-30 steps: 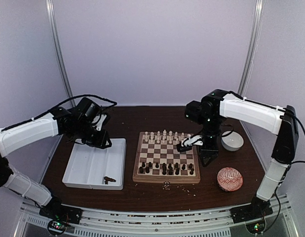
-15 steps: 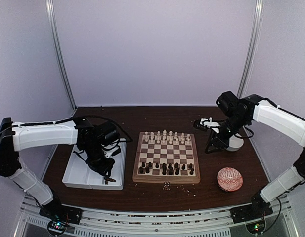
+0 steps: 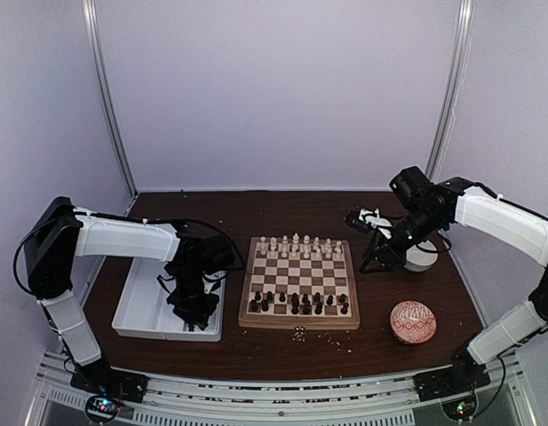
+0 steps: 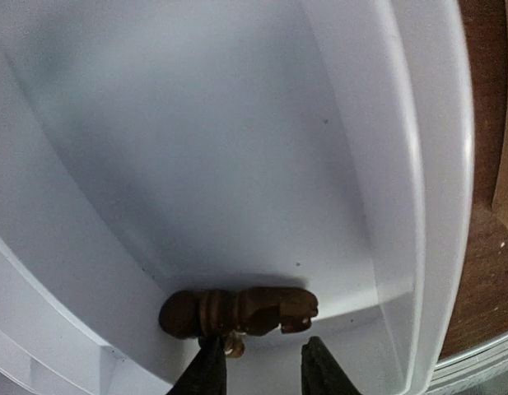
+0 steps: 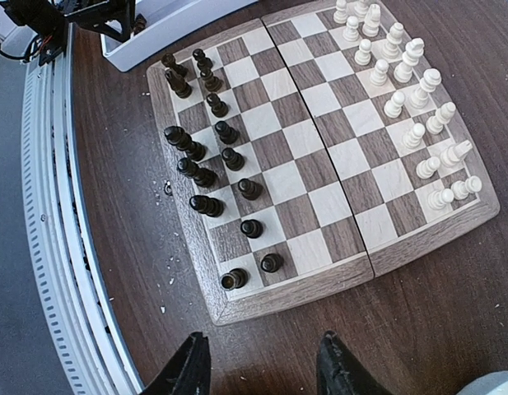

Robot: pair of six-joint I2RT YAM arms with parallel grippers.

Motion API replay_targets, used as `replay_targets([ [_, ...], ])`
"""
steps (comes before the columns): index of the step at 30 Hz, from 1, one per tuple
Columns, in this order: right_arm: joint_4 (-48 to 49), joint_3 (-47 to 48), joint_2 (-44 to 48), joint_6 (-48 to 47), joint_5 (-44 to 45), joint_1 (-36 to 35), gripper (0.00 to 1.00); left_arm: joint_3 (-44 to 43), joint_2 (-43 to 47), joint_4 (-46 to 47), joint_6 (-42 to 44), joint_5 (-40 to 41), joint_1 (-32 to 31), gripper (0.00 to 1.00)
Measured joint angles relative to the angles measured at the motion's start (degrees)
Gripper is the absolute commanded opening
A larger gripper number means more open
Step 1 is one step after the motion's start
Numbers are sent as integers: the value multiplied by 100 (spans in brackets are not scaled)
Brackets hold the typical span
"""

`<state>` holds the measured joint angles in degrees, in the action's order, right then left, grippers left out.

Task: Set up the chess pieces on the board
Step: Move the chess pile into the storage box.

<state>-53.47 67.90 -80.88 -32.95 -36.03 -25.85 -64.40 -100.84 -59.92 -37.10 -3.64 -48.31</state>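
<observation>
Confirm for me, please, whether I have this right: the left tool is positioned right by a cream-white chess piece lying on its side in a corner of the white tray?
Not quite: the piece is dark brown, not cream-white, as the left wrist view shows. The rest holds: it lies on its side in a corner of the white tray, with the left tool right by it.

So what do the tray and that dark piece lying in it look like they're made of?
The tray looks like moulded white plastic: smooth, faintly glossy walls, rounded corners. The dark piece looks like turned wood, stained dark brown with a slight sheen, going by its ringed, lathe-cut profile; grain is too blurred to confirm.
</observation>
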Motion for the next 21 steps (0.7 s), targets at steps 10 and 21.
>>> replay_targets([
  [10,94,-22,0,20,-44,17,45,-168,-332,496,-195,238,400,26],
  [21,120,-87,-15,15,-79,24,45,-466,-79,841,-68,343,601,27],
])
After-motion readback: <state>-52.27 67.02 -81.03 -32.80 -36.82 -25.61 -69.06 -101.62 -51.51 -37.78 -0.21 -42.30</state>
